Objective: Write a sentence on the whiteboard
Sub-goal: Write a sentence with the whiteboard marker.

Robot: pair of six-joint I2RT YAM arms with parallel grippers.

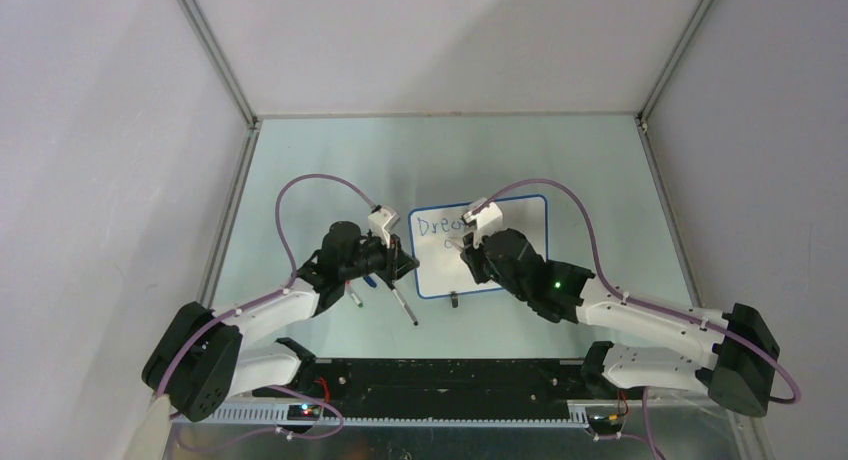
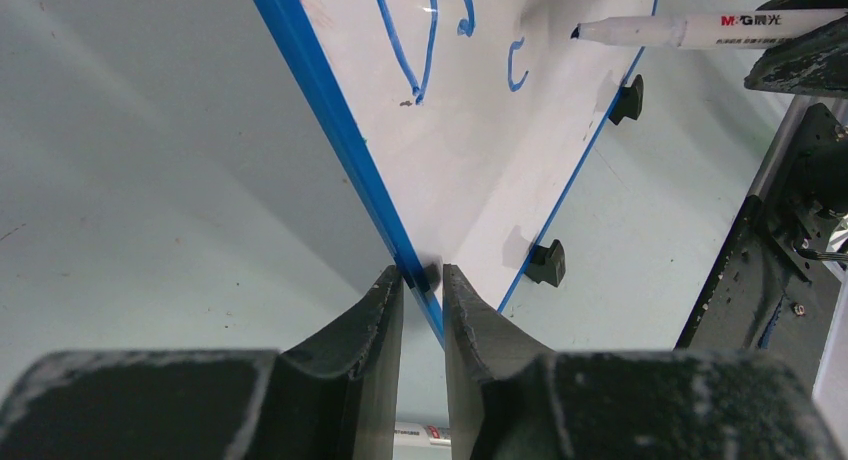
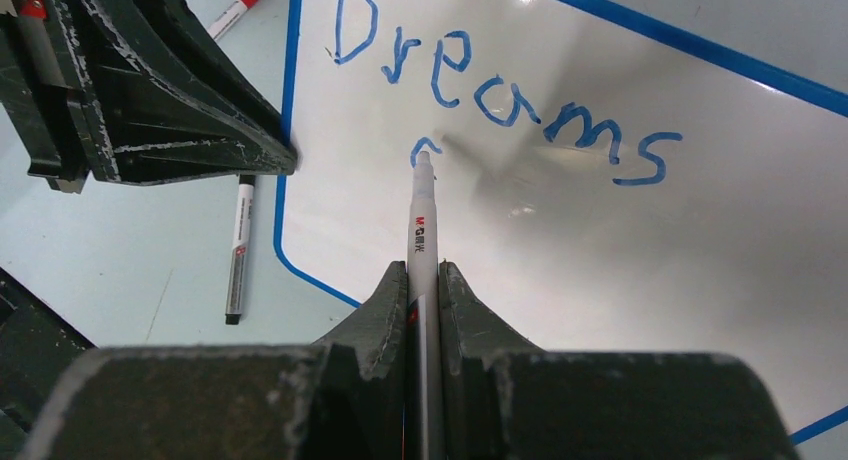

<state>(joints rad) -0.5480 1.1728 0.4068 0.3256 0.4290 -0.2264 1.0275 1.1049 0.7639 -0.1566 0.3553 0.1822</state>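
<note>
The whiteboard [image 1: 525, 220] stands tilted on the table, white with a thin blue rim. Of the sentence [image 3: 500, 95], the blue word "Dreams" stands on it, with a small "c" [image 3: 424, 146] begun on the line below. My right gripper [image 3: 423, 268] is shut on a white marker [image 3: 421, 225], whose tip sits at that "c". My left gripper [image 2: 422, 272] is shut on the board's blue rim [image 2: 330, 110] at its left edge near a corner. Two black clip feet [image 2: 548, 263] show on the board's near edge.
A black-capped marker [image 3: 238, 250] lies on the table just left of the board, and a red-capped one [image 3: 240, 10] lies farther off. In the top view two loose markers [image 1: 404, 307] lie in front of the left gripper. Grey walls close in the table.
</note>
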